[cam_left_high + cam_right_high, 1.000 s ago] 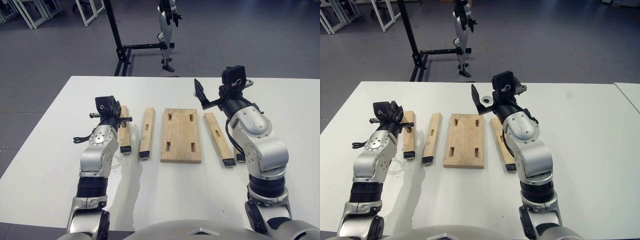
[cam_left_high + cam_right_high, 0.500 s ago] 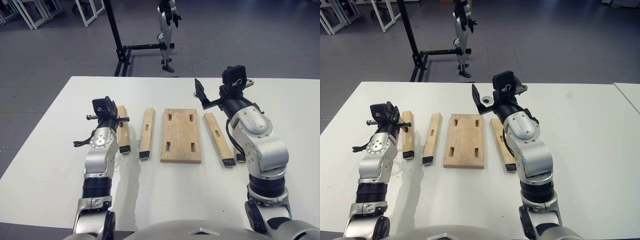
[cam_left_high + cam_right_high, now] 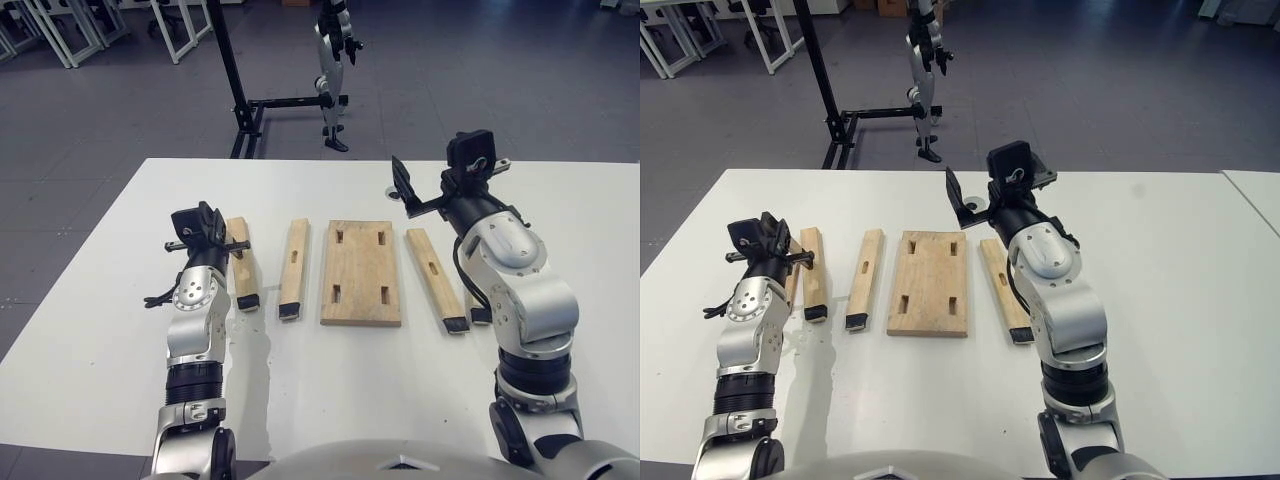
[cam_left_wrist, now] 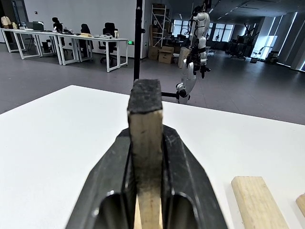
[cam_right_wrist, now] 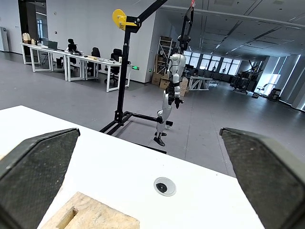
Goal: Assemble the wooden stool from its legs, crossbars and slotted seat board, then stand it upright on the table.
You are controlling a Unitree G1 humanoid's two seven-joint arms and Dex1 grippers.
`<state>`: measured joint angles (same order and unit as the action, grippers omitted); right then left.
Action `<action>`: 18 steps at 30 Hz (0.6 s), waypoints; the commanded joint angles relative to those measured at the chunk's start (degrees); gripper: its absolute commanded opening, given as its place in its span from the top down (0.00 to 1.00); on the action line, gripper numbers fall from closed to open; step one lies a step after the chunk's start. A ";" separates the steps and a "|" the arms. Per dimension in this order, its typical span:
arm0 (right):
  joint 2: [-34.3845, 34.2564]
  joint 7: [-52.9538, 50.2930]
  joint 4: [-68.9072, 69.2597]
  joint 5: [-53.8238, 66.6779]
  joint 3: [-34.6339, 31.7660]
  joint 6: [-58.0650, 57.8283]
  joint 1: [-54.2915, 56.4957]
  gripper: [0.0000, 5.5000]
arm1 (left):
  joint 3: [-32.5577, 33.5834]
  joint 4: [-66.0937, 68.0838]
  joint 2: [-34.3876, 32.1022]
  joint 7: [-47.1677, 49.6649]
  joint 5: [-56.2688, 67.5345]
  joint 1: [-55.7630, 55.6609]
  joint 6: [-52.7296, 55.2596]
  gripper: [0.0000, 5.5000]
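The left gripper (image 3: 205,228) is clamped on a thin pale wooden bar with a black-capped end (image 4: 145,121). It pinches the bar across its narrow thickness, low over the white table (image 3: 95,330), with the cap poking out past the fingers. Just beside that gripper, on its inner side, lies a pale wooden leg with a black foot (image 3: 240,264). A slotted pale wooden leg (image 3: 292,262) lies a little further inward, and the two do not touch. The flat rectangular wooden seat board with four slots (image 3: 360,272) lies between the arms, close to neither gripper. The right gripper (image 5: 151,152) hovers above the table near the board's far corner, its jaws spread wide and holding nothing. Below it and slightly inward lies another slotted wooden leg (image 3: 435,272), and a short wooden piece (image 3: 479,315) is half hidden by that arm. The parts look light, rigid and dry, so they are unlikely to bend or crush. A firm pinch across the thin faces near mid-length, away from the slots, should serve, while the board probably needs taking by an edge. Outward of the left gripper there is bare table before the edge, and open tabletop beyond and nearer than the parts gives room to turn pieces.
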<state>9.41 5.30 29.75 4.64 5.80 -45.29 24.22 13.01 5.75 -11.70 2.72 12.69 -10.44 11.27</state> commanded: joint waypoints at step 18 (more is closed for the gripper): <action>-1.08 -0.24 -0.19 -1.23 0.80 0.56 0.07 0.00 | 1.85 -15.94 1.93 4.22 -1.82 -1.45 15.96 0.92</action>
<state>8.66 5.04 29.78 3.83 6.34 -45.21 24.07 14.16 -11.17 -9.58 7.20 10.92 -9.83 28.38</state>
